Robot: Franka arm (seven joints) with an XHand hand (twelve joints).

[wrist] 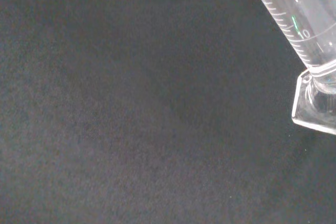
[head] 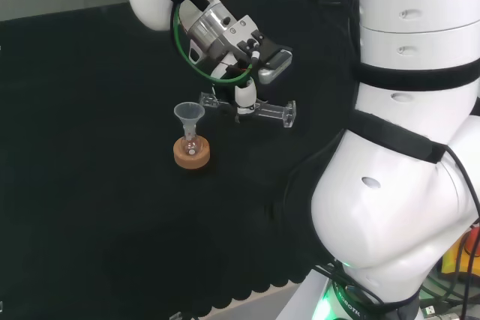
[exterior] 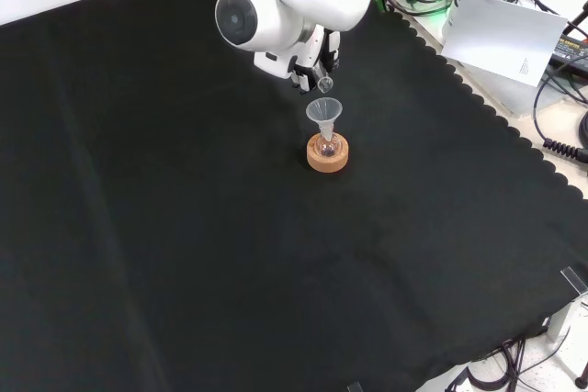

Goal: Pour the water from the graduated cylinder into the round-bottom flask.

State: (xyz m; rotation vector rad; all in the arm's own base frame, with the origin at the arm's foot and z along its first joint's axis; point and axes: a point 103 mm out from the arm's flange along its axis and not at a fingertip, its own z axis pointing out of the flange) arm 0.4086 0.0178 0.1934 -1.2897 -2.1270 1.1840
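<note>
Head view: robot hand (head: 246,97) holds graduated cylinder (head: 259,110) tipped sideways.

Black cloth bench (exterior: 184,227), cork ring (exterior: 328,159) standing on it

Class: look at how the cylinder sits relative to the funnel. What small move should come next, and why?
Probably tilt a little more. The robot hand holds the graduated cylinder near-horizontal, its mouth just above the funnel in the round-bottom flask on its cork ring.
</note>
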